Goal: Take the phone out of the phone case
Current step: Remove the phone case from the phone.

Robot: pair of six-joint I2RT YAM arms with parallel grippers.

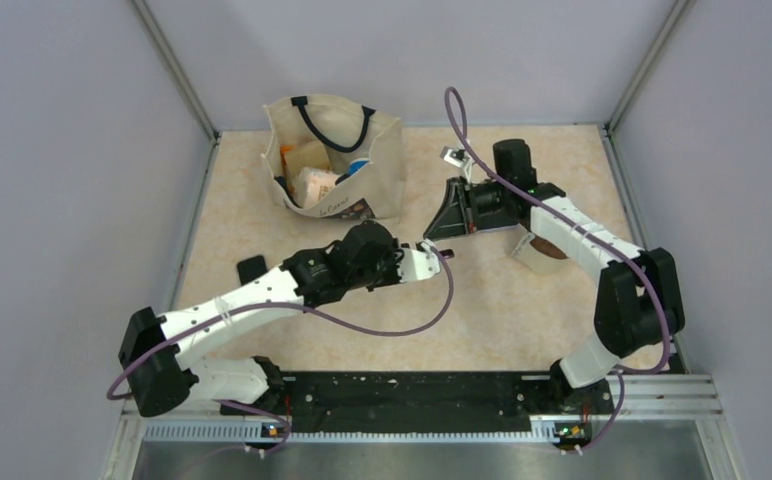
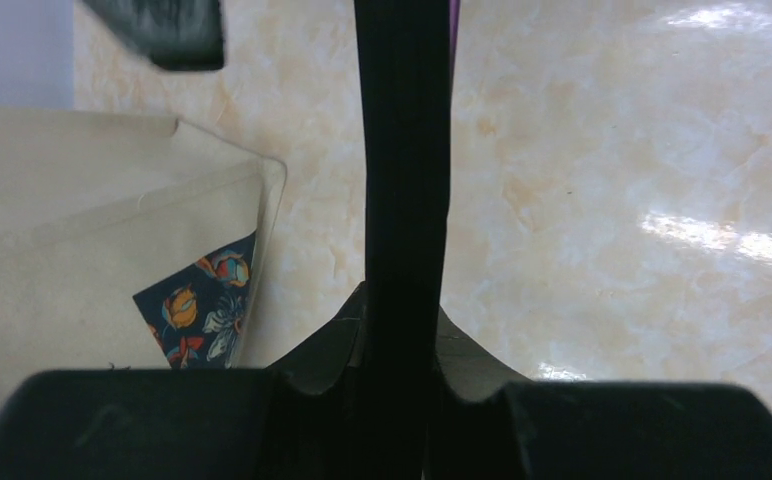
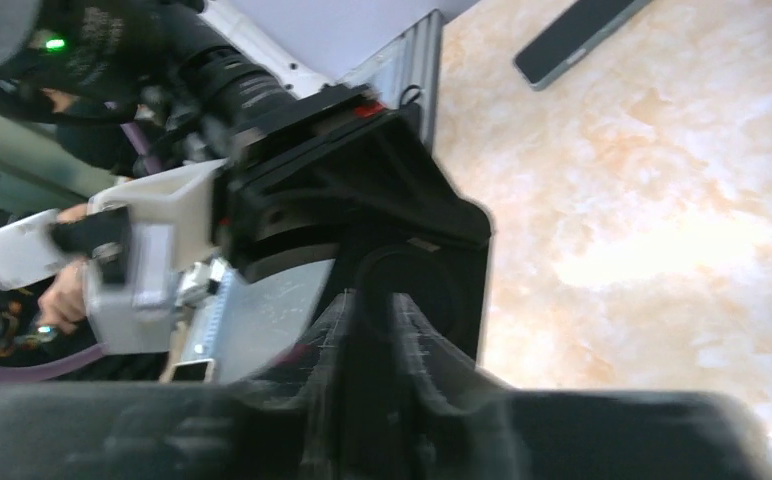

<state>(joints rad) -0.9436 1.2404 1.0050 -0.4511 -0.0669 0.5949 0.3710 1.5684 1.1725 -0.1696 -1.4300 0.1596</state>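
Observation:
The black phone case [image 1: 446,224] hangs above the table's middle, held between both grippers. My left gripper [image 1: 440,252] is shut on its near end. In the left wrist view the case [image 2: 402,150] runs edge-on from the gripper [image 2: 402,325] up out of the frame. My right gripper [image 1: 467,212] is shut on the far end. In the right wrist view the case [image 3: 432,230] shows a flat black face with a round ring, clamped at the gripper [image 3: 372,305]. I cannot tell the phone apart from the case.
A cream tote bag [image 1: 334,160] with several items stands at the back left, and its side [image 2: 92,260] is close to my left gripper. A small dark flat slab [image 1: 252,268] lies on the table to the left. A brown and white object [image 1: 540,250] sits under my right arm.

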